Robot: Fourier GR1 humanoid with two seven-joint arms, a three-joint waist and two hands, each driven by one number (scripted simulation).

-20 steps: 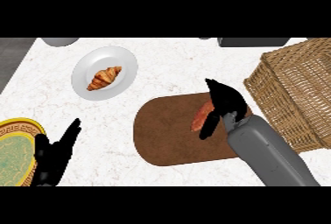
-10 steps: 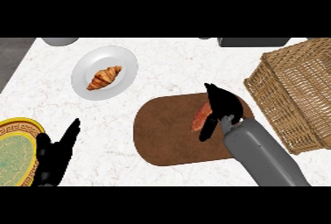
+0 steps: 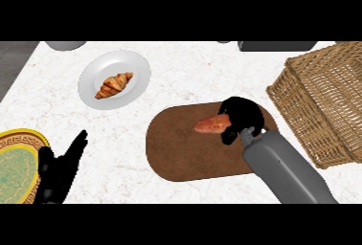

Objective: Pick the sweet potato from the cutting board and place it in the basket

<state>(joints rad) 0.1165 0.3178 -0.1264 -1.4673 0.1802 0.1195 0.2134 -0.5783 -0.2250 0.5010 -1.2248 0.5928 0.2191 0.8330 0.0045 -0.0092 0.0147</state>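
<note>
Right robot hand (image 3: 244,118) has curled round the sweet potato (image 3: 209,125), now lying more sideways

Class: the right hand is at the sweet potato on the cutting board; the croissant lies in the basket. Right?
No. The head view shows the croissant on the white plate, not in the basket; the right hand is at the sweet potato on the cutting board.
</note>
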